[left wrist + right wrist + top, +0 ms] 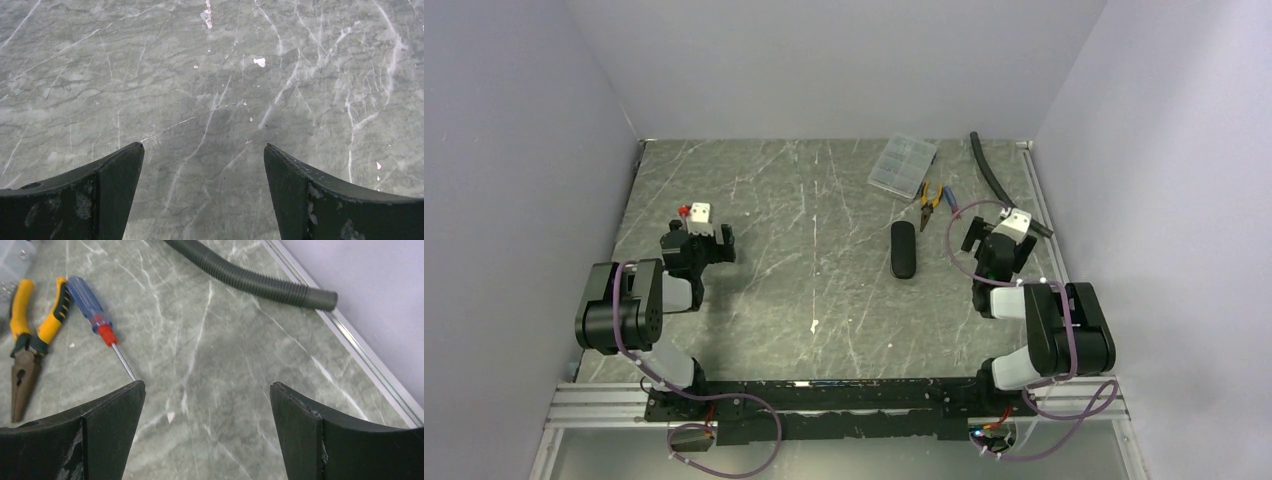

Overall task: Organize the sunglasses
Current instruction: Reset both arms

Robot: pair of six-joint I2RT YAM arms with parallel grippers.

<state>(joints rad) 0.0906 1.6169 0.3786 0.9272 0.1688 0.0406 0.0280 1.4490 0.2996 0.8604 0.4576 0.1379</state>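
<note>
Two end effectors are in my views, and both are released, with the jaws standing wide and nothing between them. The left end effector (pixel 698 240) hangs over the left part of the tabletop (pixel 804 220). In its wrist view (pixel 204 147) I see only bare grey marble with white veins and some small white flecks under the fingers.

The right end effector (pixel 997 250) is at the right side, near the wall. In its wrist view (pixel 207 385) several things lie ahead of the fingers. A pair of pliers (pixel 27 340) with yellow-orange handles is at the left. A screwdriver (pixel 95 315) with a blue and red handle lies just beside the pliers, and its shaft points toward the left fingertip. A grey ribbed hose (pixel 250 280) lies further away, running toward the metal rail (pixel 360 350) at the tabletop edge.

From the top view, a clear plastic box (pixel 902 166) with compartments lies at the far side, just behind the pliers. A black oblong case (pixel 903 249) lies closed between the two arms, nearer to the right one.

As for the sunglasses, I cannot tell where they are. No view shows them clearly. A small red-orange spot (pixel 683 210) beside the left wrist is too small for me to identify.
</note>
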